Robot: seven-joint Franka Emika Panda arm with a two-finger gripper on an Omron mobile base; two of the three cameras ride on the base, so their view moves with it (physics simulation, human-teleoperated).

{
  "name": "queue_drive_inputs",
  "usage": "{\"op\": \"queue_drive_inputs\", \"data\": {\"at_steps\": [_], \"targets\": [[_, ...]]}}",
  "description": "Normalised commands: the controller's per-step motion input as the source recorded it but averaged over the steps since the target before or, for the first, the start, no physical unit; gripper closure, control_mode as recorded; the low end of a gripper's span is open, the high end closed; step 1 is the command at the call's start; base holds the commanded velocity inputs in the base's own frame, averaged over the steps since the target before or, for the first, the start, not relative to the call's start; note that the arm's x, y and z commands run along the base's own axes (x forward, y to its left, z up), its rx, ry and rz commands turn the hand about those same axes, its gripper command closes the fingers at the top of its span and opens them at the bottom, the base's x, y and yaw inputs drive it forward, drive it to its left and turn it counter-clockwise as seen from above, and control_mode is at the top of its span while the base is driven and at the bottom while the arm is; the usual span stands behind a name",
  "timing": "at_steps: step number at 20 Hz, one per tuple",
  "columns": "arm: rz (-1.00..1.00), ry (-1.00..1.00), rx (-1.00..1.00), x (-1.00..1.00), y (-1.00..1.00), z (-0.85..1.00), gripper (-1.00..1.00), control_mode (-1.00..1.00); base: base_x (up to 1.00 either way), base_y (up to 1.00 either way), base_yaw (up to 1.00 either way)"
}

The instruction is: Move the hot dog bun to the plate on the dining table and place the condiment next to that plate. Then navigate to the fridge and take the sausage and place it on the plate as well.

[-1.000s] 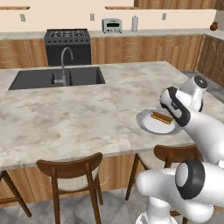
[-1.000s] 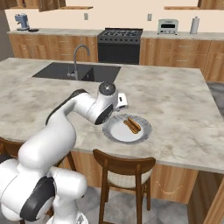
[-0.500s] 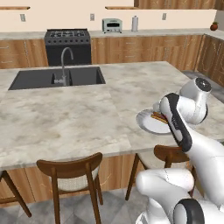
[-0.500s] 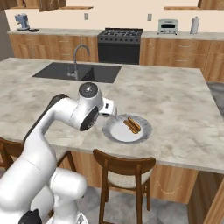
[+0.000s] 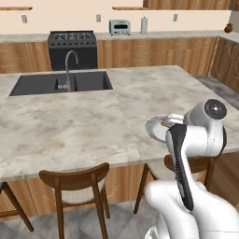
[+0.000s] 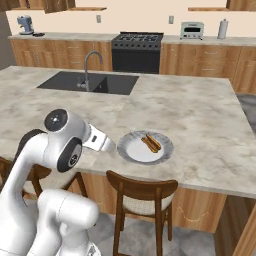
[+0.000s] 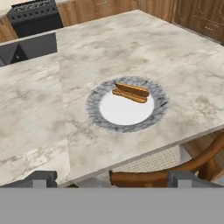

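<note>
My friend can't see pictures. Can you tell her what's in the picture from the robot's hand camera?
A hot dog bun lies on a round plate near the edge of a marbled stone table. A wooden chair stands tucked below that edge, and a dark sink and black stove sit farther back.

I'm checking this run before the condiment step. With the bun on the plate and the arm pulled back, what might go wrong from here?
1. The plate sits close to the dining table edge, above a chair; a nudge could push it off.
2. The hot dog bun lies toward the plate's far rim, so a bump might roll it out.
3. The open hand hangs well above the table but may clip its edge if it swings low.
</note>
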Motion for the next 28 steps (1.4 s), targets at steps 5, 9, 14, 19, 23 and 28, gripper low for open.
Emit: {"op": "queue_drive_inputs", "data": {"at_steps": [5, 9, 14, 19, 23, 28], "targets": [[-0.07, -0.01, 0.00, -0.34, 0.26, 0.02, -1.00, -1.00, 0.00, 0.00, 0.00], [0.00, -0.15, -0.02, -0.73, 0.44, 0.00, -1.00, -1.00, 0.00, 0.00, 0.00], [0.00, 0.00, 0.00, 0.00, 0.00, 0.00, -1.00, 1.00, -0.77, 0.92, 0.16], [0.00, 0.00, 0.00, 0.00, 0.00, 0.00, -1.00, 1.00, -0.24, 0.84, 0.55], [0.00, 0.00, 0.00, 0.00, 0.00, 0.00, -1.00, 1.00, -0.07, 0.74, 0.69], [0.00, 0.00, 0.00, 0.00, 0.00, 0.00, -1.00, 1.00, 0.14, 0.97, 0.39]]}}
